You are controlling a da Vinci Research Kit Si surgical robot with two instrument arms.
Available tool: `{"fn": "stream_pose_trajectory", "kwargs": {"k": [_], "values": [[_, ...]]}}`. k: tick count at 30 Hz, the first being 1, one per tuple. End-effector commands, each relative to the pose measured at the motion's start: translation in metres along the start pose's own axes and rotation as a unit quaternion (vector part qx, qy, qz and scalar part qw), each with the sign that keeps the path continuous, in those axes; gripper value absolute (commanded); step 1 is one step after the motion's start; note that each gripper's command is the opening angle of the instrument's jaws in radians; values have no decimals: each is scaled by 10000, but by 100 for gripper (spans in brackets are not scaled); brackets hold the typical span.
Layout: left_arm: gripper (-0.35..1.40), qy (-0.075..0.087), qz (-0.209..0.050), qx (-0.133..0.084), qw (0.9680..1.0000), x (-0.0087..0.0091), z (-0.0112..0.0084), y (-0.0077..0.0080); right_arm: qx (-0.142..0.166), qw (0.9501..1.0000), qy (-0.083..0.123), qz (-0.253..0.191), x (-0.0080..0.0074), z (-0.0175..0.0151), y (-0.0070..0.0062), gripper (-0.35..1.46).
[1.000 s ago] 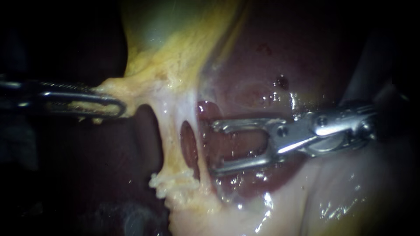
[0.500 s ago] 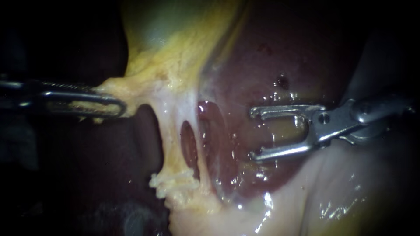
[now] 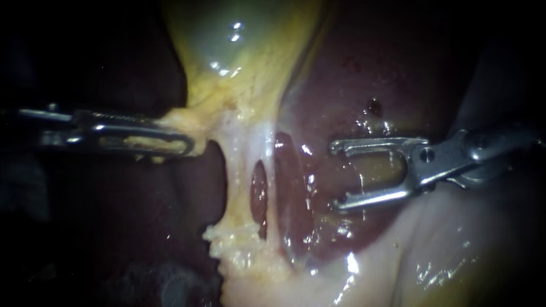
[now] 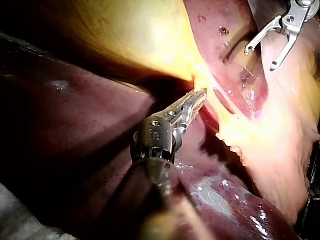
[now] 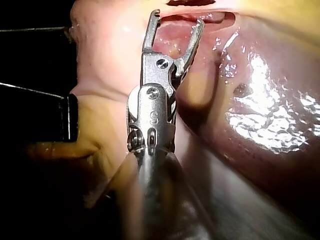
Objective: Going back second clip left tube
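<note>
**A:** Left instrument (image 3: 185,145) in from nine o'clock, jaws pinching the gallbladder (image 3: 244,51) at its fatty neck and drawing it toward nine. I'd say that keeps the left tube (image 3: 234,176) stretched.

**B:** And the right instrument (image 3: 336,176), from three o'clock?

**A:** Jaws spread wide and empty over the liver (image 3: 341,85), apart from that tube at centre.

**B:** Count?

**A:** Two instruments, two tubes, one gap between them. No clip that I can see.
</note>
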Motion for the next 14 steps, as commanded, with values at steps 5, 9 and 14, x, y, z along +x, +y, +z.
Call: {"fn": "stream_pose_trajectory", "kwargs": {"k": [5, 9, 14], "values": [[-35, -53, 28, 5, 10000, -9, 13, -13, -14, 10000, -3, 0, 0, 0, 0, 50], [-35, -73, 35, -6, 10000, -11, 15, -16, -13, 10000, -3, 0, 0, 0, 0, 50], [-35, -72, 33, -5, 10000, -10, 15, -14, -14, 10000, -3, 0, 0, 1, 0, 50]]}}
